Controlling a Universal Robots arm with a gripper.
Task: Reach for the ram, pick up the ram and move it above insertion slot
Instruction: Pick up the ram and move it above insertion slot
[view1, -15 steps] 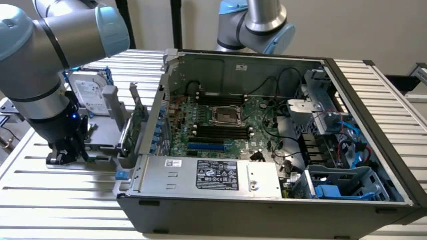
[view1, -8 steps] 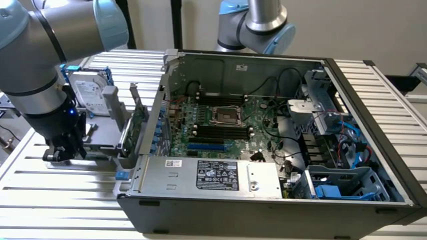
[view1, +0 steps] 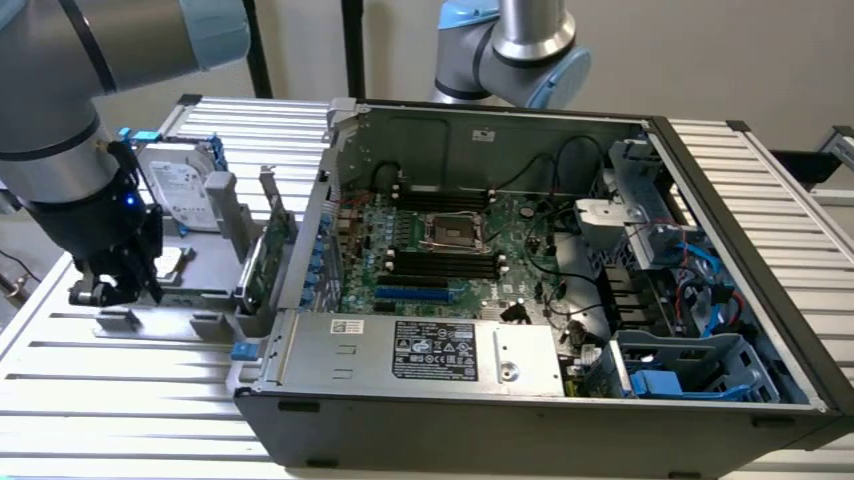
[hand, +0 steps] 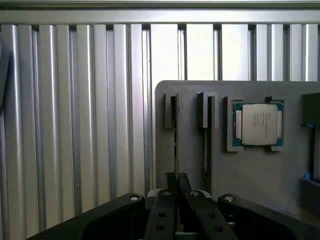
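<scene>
The grey arm (view1: 54, 130) is being held upright at the exterior view's left, its wrist pointing straight down over the grey holder tray (hand: 190, 165) on the ribbed counter (hand: 75, 125). The claw (hand: 176, 179) is being pinched narrow on the ram (hand: 175, 135), which is being held on edge above the tray, beside a 2nd stick (hand: 205, 140) and 1 processor chip (hand: 258, 124). The open computer case (view1: 534, 400) is lying to the exterior view's right.

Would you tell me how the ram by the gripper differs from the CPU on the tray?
The ram is held on edge in the gripper; the CPU lies flat in a square frame. The ram shows as a long thin line; the CPU is square with a silver lid. Only the CPU sits in the grey tray.
</scene>
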